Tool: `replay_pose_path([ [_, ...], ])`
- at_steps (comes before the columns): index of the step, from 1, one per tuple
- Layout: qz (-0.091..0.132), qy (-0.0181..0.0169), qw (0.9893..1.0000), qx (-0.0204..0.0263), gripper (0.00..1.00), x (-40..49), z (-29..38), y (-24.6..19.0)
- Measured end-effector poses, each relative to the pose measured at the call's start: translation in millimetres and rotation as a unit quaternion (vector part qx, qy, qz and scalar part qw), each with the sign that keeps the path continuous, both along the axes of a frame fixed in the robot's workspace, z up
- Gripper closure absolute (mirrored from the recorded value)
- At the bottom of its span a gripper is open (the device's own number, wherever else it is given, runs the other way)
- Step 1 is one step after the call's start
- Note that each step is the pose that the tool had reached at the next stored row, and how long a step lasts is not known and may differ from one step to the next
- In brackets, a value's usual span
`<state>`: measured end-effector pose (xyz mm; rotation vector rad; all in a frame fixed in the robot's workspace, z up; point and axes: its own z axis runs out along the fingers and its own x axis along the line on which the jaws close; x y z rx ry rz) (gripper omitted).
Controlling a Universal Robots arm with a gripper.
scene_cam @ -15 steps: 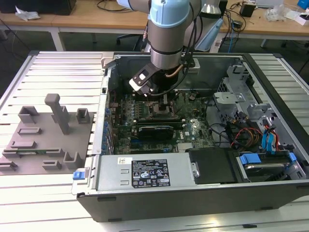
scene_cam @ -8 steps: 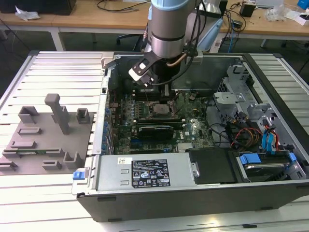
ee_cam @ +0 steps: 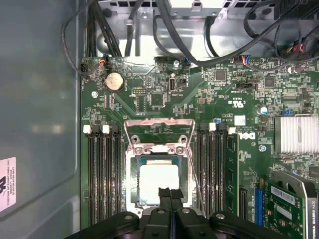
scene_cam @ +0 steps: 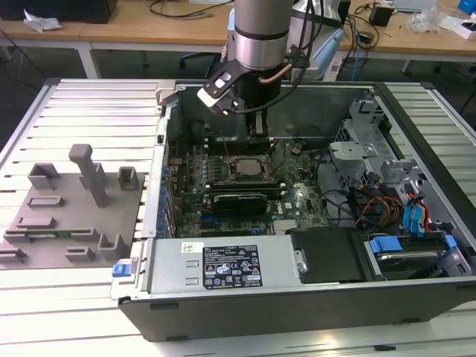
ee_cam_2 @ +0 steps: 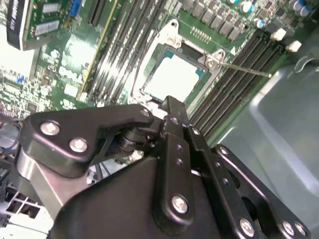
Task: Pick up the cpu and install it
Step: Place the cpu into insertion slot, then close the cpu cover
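Observation:
The cpu (ee_cam: 158, 180), a small silvery square, lies flat in the motherboard socket (ee_cam: 130, 174), whose metal load frame (ee_cam: 158, 130) stands swung open. It also shows in the second wrist view, cpu (ee_cam_2: 175, 78), and in the exterior view, cpu (scene_cam: 244, 166). My gripper (ee_cam: 170, 195) hovers just over one edge of the chip, its two dark fingers pressed together with nothing between them. In the exterior view the gripper (scene_cam: 256, 131) hangs from the arm inside the open computer case (scene_cam: 171, 111), slightly behind the socket.
Memory slots (ee_cam: 102, 179) flank the socket on both sides. A thin socket lever (ee_cam_2: 244, 68) sticks out beside it. A graphics card (scene_cam: 238, 201), power supply (scene_cam: 223, 266) and drive cage (scene_cam: 357, 149) crowd the case. A grey fixture plate (scene_cam: 67, 216) lies at the exterior view's left.

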<state>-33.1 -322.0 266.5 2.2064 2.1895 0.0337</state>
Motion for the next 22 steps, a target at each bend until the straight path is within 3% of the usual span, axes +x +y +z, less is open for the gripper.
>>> replay_pose_path([
  [15, 0.000, 0.0002, 1.0000, -0.0004, 0.89, -0.1, 2.6, -0.1],
  [19, 0.000, 0.0001, 1.0000, -0.0004, 0.89, 0.0, 8.7, 0.0],
  [22, 0.000, 0.0001, 1.0000, -0.0040, 0.89, 0.0, 23.0, 0.2],
])
